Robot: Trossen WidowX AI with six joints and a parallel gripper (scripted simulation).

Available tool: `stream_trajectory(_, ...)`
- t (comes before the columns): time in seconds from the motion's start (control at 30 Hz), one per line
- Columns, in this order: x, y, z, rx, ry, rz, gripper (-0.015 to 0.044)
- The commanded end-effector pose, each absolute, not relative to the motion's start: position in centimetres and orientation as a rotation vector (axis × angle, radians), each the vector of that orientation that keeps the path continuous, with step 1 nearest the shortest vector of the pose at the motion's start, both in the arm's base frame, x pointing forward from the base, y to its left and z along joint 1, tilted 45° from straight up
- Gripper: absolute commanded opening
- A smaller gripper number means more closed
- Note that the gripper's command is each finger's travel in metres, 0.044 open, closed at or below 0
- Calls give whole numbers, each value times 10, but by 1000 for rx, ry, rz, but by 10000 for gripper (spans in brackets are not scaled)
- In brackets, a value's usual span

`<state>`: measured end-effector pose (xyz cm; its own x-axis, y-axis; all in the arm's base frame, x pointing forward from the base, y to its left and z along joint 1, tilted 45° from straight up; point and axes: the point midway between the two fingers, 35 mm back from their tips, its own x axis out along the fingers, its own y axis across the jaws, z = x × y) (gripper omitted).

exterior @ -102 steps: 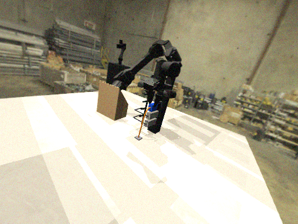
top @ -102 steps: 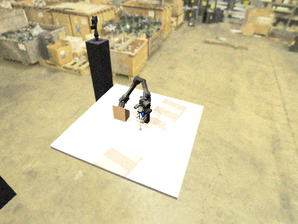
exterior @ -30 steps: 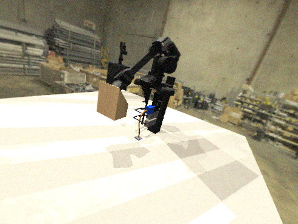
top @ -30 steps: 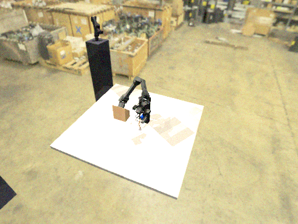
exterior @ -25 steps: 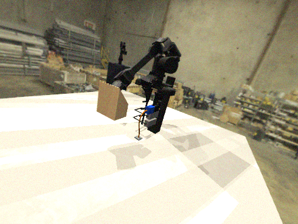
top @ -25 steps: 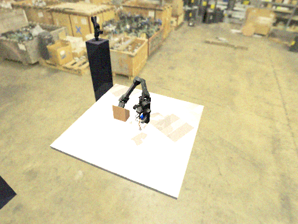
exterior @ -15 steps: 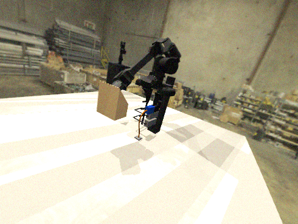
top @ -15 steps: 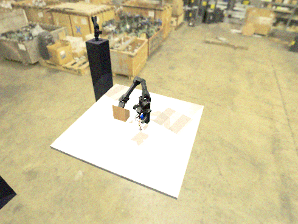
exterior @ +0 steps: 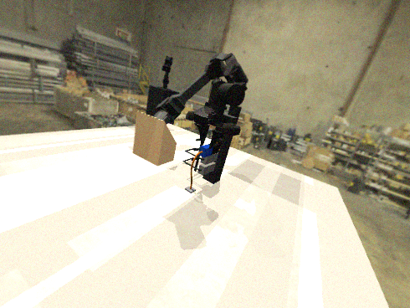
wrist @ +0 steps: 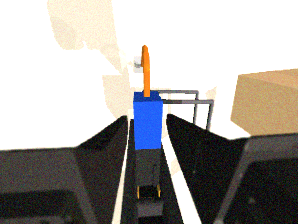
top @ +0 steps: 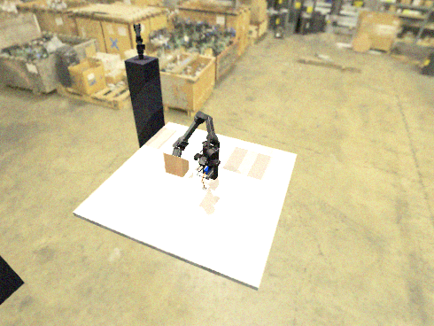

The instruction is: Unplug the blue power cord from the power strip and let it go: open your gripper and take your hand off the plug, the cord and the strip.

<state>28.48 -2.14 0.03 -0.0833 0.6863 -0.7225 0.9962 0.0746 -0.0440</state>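
The blue plug [top: 206, 168] [exterior: 206, 151] [wrist: 148, 125] has an orange cord [exterior: 192, 172] [wrist: 147, 77] that curves down to a small grey pad [exterior: 190, 190] on the table. The black power strip [exterior: 214, 175] stands upright behind the plug. A dark grey block [exterior: 207, 169] [wrist: 148, 167] is below the plug on the strip side. Whether the plug's prongs are in a socket cannot be told. My gripper [exterior: 202, 142] [wrist: 147, 119] is slightly open, its fingertips on either side of the plug, with narrow gaps showing in the wrist view.
Thin dark wire loops [exterior: 189, 163] [wrist: 187, 92] stick out beside the plug and strip. A brown wooden block [top: 175, 165] [exterior: 152, 138] [wrist: 265, 105] stands to one side, near the arm's base. The white table [top: 177, 213] carries shadows. A black pillar [top: 146, 97] stands behind it.
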Motion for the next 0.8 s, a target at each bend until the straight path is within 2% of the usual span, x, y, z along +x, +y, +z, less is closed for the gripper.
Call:
stream_trajectory(0.0, 283, -20, -1, 1673, 1835, -766, 160)
stream_trajectory(0.13, 285, -21, 0, 1664, 1828, -759, 55)
stream_trajectory(0.4, 285, -21, 0, 1664, 1828, -759, 2)
stream_trajectory(0.77, 286, -29, -6, 1664, 1827, -761, 0)
